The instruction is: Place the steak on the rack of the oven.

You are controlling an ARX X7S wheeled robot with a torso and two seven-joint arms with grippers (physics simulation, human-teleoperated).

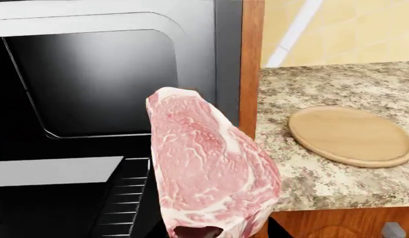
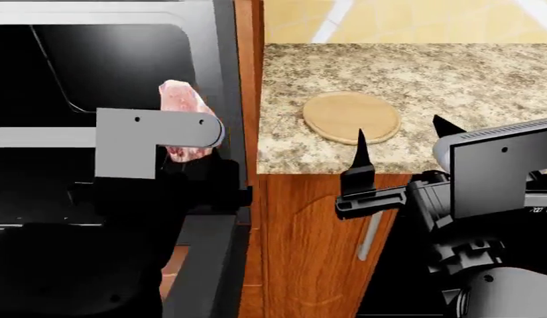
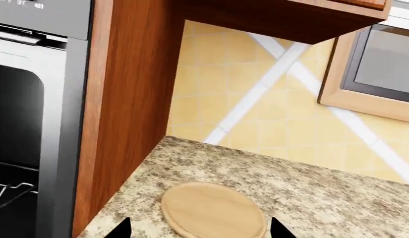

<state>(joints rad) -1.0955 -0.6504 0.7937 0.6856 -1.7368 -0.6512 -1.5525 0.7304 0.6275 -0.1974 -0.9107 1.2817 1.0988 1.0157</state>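
The steak (image 1: 207, 163) is a pink marbled slab held upright in my left gripper (image 1: 198, 233), whose jaws are shut on its lower end. It hangs in front of the open oven (image 1: 91, 79), beside the frame's right edge. Thin silver rack wires (image 1: 121, 198) show low in the black cavity, below and left of the steak. In the head view the steak (image 2: 180, 99) pokes up behind my grey left arm, before the oven (image 2: 114, 66). My right gripper (image 2: 402, 139) is open and empty at the counter's front edge, its gripper midpoint (image 3: 201, 230) just before the round board.
A round tan wooden board (image 2: 351, 116) lies on the speckled granite counter (image 2: 450, 79), right of the oven; it also shows in the right wrist view (image 3: 214, 210). A wooden cabinet panel (image 1: 252, 64) separates oven and counter. A yellow tiled wall (image 3: 270, 99) stands behind.
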